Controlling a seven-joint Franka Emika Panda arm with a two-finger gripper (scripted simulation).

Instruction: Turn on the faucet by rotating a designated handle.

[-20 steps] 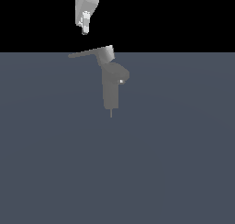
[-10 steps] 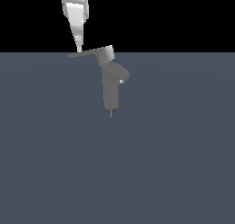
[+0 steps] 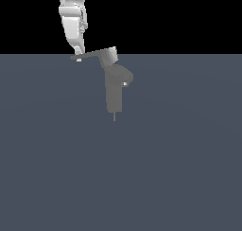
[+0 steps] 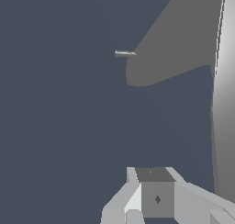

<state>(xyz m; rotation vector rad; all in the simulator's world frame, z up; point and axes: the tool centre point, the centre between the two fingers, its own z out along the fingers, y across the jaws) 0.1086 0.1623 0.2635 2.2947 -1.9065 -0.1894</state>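
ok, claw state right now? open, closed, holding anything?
Claw: at the tip of the handle, fingers look together, but open or closed cannot be told. No grasp is visible.

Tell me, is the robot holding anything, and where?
Nothing looks held. The gripper is down at the outer tip of the handle on the faucet, touching or nearly touching it; a clamp on it cannot be made out.

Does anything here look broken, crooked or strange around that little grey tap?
Nothing stands out. The faucet stands upright and whole, its handle sticking out sideways from the cap, slightly tilted. The gripper sits at the handle's outer end. No spill or damage shows.
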